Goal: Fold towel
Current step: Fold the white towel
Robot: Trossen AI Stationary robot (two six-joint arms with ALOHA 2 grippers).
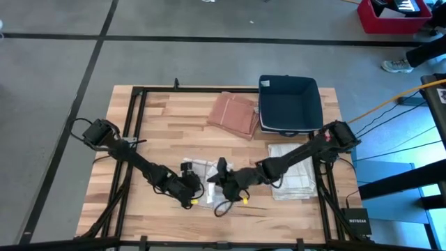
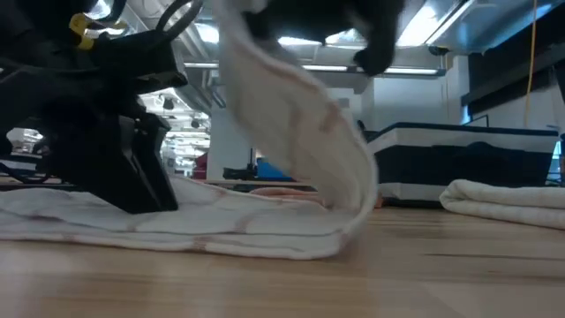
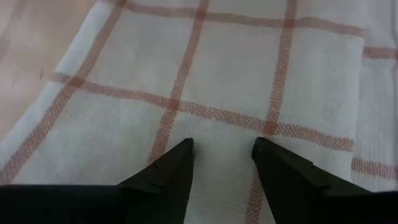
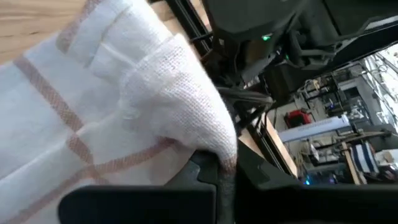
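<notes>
High view: the white towel [image 1: 203, 172] with red lines lies at the front middle of the wooden bench [image 1: 160, 125]. The right tool [image 1: 221, 183] is clamped on one edge – lifting it up and over. The left tool [image 1: 191, 192] presses down on the towel, fingers apart.

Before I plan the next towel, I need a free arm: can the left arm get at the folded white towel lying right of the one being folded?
Probably not: the right arm lies between, and the left gripper rests open-jawed on the checked towel.
</notes>
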